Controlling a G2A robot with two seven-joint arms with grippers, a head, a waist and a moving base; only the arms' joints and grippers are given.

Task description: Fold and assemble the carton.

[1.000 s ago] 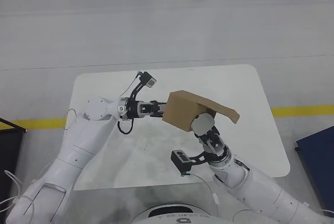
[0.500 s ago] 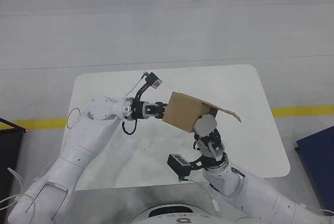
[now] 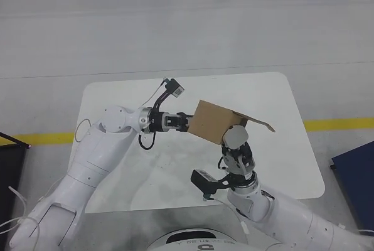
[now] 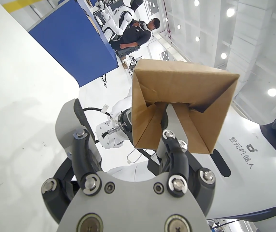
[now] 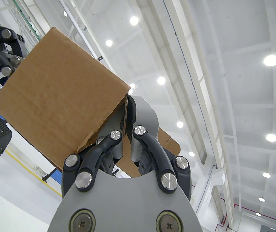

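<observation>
The carton (image 3: 216, 122) is held above the table (image 3: 112, 100): right hand (image 5: 127, 118) pinches a wall, left hand (image 3: 182, 121) spread, one finger inside the open end. Probably mid-fold; next, the flap (image 3: 258, 122) needs pressing shut.

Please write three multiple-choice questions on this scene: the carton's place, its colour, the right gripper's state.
1. The carton is: A. pressed flat under both grippers B. between left gripper and right gripper C. far from both grippers
2. Its colour: A. white B. blue C. brown
3. The right gripper is: A. shut on a carton wall B. open, touching it C. open, apart
Key: 1 B, a gripper at each end; 2 C, brown board; 3 A, fingers pinch the wall.
</observation>
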